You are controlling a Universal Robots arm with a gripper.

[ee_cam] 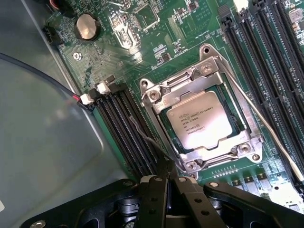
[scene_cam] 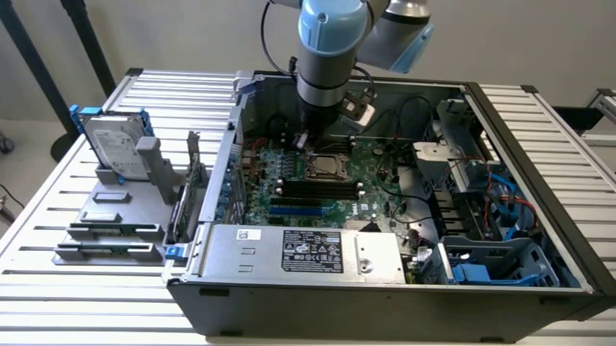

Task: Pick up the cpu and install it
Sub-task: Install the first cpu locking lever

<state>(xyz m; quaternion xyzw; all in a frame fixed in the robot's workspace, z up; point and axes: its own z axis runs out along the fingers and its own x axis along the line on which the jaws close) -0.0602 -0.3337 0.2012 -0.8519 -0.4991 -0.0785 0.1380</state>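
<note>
While the arm hangs inside the open computer case [scene_cam: 385, 303], you see the cpu [ee_cam: 199, 118] lying flat in its socket [ee_cam: 156, 92] on the green motherboard [ee_cam: 142, 42], between memory slots [ee_cam: 123, 128]. Your gripper [ee_cam: 166, 173] sits near the socket's corner, its fingers pressed together and holding nothing.

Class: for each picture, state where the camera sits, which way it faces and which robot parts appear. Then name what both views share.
Exterior view: off the arm, raised beside the open case, looking down into it; the arm shows.
Wrist view: on the wrist, facing down at the motherboard; the shut gripper shows.
Shared: the cpu seated in its socket.
</note>
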